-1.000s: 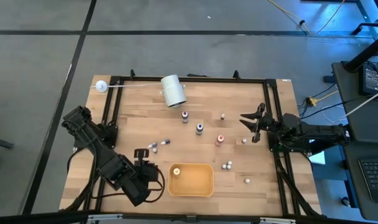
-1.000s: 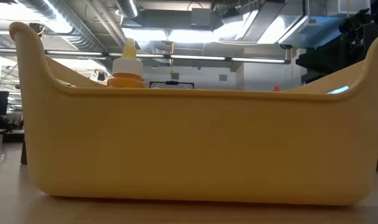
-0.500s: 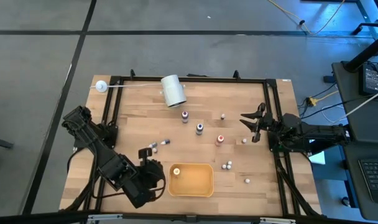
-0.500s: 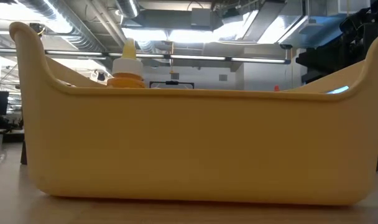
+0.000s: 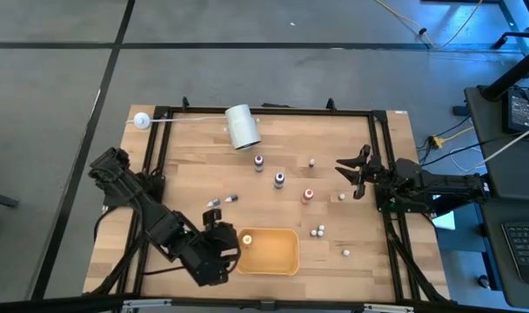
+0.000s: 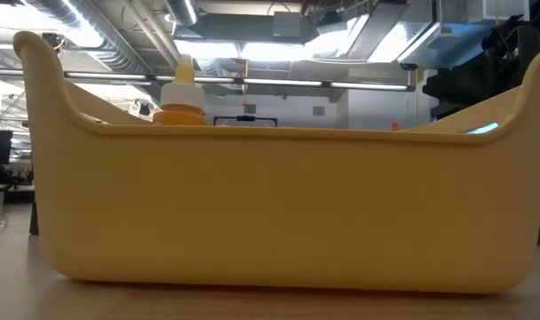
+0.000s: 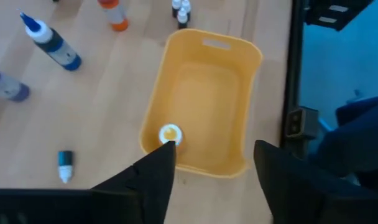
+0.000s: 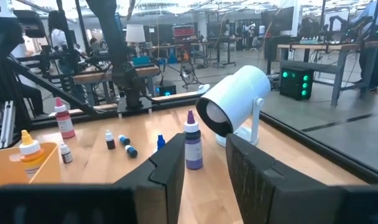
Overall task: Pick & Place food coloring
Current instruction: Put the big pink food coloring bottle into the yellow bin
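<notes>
Your left claw (image 7: 207, 163) hovers with fingers apart over the yellow plastic bin's (image 5: 282, 257) left end, where the small orange-capped dropper bottle (image 7: 170, 134) stands upright inside. Right claw (image 5: 355, 177), empty and part-open, waits near the wooden table's (image 5: 186, 148) right edge.

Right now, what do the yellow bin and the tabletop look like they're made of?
Yellow bin: looks like moulded plastic, matte; rounded corners, one even colour, a soft sheen, a moulded slot in the rim. Tabletop: looks like wood, light and unpainted; parallel plank seams and grain show. It may be laminate; the views cannot settle that.
</notes>
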Robot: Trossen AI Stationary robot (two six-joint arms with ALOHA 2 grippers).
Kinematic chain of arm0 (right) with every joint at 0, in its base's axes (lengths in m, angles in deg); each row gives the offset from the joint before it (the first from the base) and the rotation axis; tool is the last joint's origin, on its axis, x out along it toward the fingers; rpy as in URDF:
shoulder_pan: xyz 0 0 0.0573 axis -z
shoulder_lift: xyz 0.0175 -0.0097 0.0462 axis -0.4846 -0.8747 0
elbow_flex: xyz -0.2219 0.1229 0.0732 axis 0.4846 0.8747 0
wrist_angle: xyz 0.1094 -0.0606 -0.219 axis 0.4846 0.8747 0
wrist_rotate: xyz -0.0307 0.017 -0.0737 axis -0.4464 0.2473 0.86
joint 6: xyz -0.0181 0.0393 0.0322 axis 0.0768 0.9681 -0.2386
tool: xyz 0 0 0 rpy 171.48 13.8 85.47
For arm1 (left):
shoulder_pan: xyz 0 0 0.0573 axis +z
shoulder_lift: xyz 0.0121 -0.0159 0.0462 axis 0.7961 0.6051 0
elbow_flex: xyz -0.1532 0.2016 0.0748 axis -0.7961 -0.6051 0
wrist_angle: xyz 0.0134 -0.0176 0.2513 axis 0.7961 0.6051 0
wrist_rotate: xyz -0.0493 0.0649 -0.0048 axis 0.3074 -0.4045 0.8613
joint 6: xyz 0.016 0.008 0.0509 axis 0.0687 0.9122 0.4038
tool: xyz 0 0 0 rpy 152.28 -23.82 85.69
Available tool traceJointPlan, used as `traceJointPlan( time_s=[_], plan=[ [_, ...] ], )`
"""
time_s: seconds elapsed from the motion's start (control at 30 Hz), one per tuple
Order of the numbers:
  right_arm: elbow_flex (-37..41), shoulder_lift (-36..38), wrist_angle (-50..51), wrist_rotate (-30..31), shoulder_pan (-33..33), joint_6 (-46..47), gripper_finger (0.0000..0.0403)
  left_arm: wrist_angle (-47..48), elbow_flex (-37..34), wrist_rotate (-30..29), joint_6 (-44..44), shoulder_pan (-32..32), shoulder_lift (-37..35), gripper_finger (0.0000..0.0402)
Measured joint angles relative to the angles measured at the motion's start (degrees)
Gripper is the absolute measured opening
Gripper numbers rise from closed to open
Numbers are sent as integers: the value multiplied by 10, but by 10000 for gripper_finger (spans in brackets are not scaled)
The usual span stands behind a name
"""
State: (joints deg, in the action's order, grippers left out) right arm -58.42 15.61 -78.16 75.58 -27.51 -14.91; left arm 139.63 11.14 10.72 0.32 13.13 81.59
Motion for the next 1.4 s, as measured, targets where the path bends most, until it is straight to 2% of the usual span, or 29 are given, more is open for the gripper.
traceJointPlan(
  time_s=[0.13, 0.23, 0.3, 0.47, 0.63, 0.83, 1.0, 1.2, 1.4],
  plan=[
    [0, 0, 0, 0, 0, -2, 120, 0, 0, 3, 46, 11, 0, 237],
    [0, 0, 0, 0, 0, -2, 120, 1, 0, 10, 99, 13, 0, 238],
    [0, 0, 0, 0, 0, -2, 120, 1, 0, 9, 100, 12, 0, 236],
    [0, 0, 0, 0, 0, -2, 120, 26, 0, 28, 15, 11, 0, 234],
    [0, 0, 0, 0, 0, -4, 120, 111, 0, 33, -86, -5, 0, 233],
    [0, 0, 0, 0, 0, -17, 120, 249, -1, 38, -295, -37, -3, 233],
    [0, 0, 0, 0, 0, -18, 120, 287, -1, 37, -424, -71, -3, 233],
    [0, 0, 0, 0, 0, -18, 120, 286, -5, 51, -515, -95, -3, 233],
    [0, 0, 0, 1, 0, -23, 120, 286, -58, 99, -541, -89, -27, 233]
  ],
)
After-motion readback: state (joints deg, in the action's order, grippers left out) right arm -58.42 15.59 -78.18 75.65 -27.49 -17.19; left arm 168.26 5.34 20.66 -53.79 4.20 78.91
